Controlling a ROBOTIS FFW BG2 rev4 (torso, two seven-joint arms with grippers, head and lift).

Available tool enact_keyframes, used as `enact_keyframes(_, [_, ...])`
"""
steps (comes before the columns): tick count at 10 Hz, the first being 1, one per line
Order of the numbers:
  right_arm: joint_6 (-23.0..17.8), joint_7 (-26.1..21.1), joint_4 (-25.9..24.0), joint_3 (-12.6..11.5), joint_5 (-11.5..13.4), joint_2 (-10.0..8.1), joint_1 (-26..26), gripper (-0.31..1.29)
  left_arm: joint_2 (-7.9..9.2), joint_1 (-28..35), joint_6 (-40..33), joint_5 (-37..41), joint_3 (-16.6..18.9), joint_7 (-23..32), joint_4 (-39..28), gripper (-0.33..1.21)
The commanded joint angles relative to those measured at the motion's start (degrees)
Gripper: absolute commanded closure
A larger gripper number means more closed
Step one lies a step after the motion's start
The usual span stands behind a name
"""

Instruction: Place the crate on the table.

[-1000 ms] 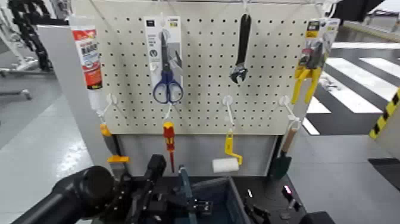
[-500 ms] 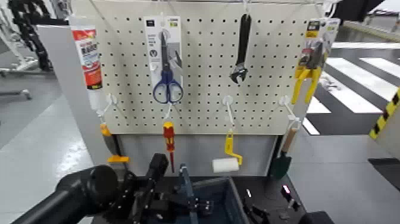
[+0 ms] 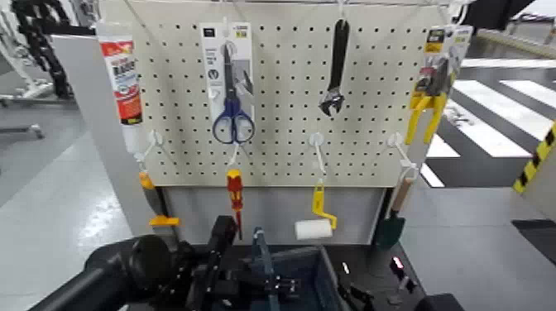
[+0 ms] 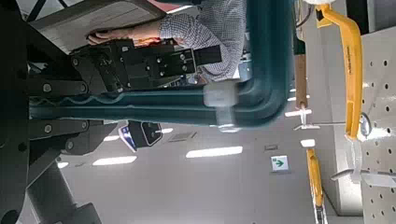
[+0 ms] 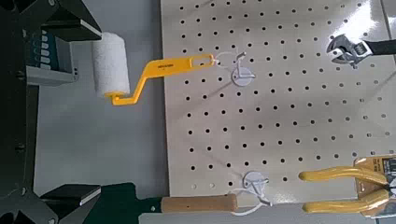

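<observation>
Head view: crate [image 3: 318, 277] low above the black worktop [image 3: 376, 273].
Left tool [image 3: 248, 285] holds its centre bar; right tool is open and holds nothing. Lower level, release only once settled.

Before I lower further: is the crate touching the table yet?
Cannot tell. The head view cuts off the crate above its base, and neither wrist view shows its underside against the table.

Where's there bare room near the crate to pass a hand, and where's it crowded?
Free: grey panel between the screwdriver and paint roller, behind the crate. Crowded: the crate's left, where the left claw grips it; its right, with the right claw and small items on the table.
</observation>
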Motion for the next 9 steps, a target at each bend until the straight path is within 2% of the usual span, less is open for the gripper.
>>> enact_keyframes(1, [-0.1, 0.0, 0.1, 0.0, -0.1, 0.0, -0.1, 0.14, -0.17, 0.0, -0.7, 0.0, -0.1, 0.2, 1.3, 0.8])
enact_keyframes(2, [-0.2, 0.0, 0.1, 0.0, -0.2, -0.09, -0.1, 0.15, -0.17, 0.0, -1.1, 0.0, -0.1, 0.2, 1.4, 0.6])
enact_keyframes(4, [-0.2, 0.0, 0.1, 0.0, -0.3, -0.09, 0.0, 0.14, -0.08, 0.1, -1.4, 0.0, 0.7, 1.2, 2.0, 0.47])
enact_keyframes(7, [-0.2, 0.0, -0.1, -0.2, -0.4, -0.09, 0.3, 0.15, -0.17, 2.1, -0.2, -2.3, 5.7, 7.6, -1.6, 0.46])
enact_keyframes(9, [0.1, -0.1, -0.3, -0.3, -0.4, -0.09, 0.3, 0.14, -0.52, 6.4, -0.2, -3.6, 12.4, 14.6, -7.4, 0.45])
